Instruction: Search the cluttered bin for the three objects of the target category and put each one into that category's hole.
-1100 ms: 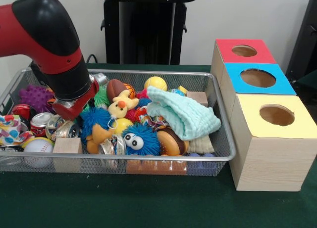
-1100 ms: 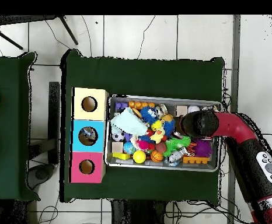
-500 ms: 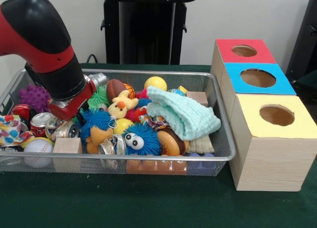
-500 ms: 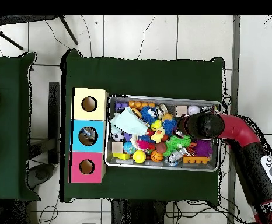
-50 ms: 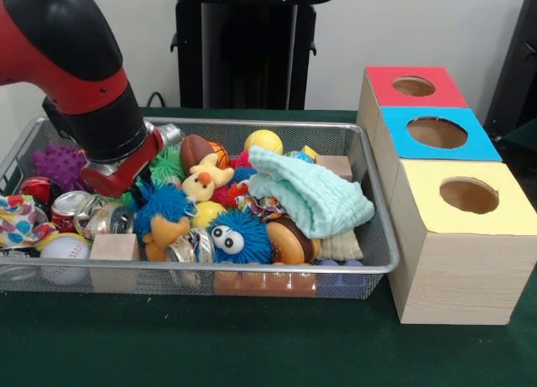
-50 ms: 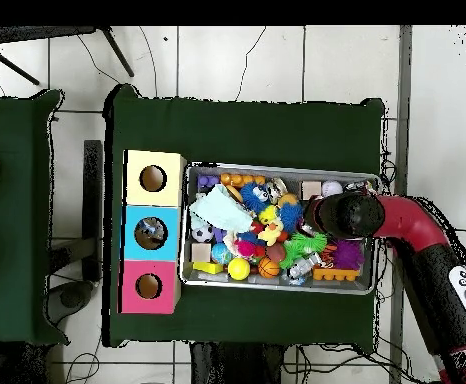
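arm sits a little higher over the bin's left end than before | gripper buried among toys, open or closed: cannot tell | cloth toward right wall | boxes beside bin

The arm, its gripper in view, is cut off at the left edge. The cloth covers toys beneath. The box interiors stay dark.
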You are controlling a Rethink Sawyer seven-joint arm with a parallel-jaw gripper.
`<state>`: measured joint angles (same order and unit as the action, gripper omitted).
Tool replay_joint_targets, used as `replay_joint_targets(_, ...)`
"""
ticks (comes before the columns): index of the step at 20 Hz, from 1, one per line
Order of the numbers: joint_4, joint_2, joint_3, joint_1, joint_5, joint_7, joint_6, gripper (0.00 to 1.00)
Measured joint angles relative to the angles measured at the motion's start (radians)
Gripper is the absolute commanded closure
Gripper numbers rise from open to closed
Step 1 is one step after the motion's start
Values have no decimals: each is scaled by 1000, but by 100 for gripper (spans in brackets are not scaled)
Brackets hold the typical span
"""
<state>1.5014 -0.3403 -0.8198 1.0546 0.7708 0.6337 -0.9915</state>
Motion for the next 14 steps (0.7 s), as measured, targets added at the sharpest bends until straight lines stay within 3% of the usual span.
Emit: replay_joint_targets(14,101,-225,-35,-66,-148,0,-82,100)
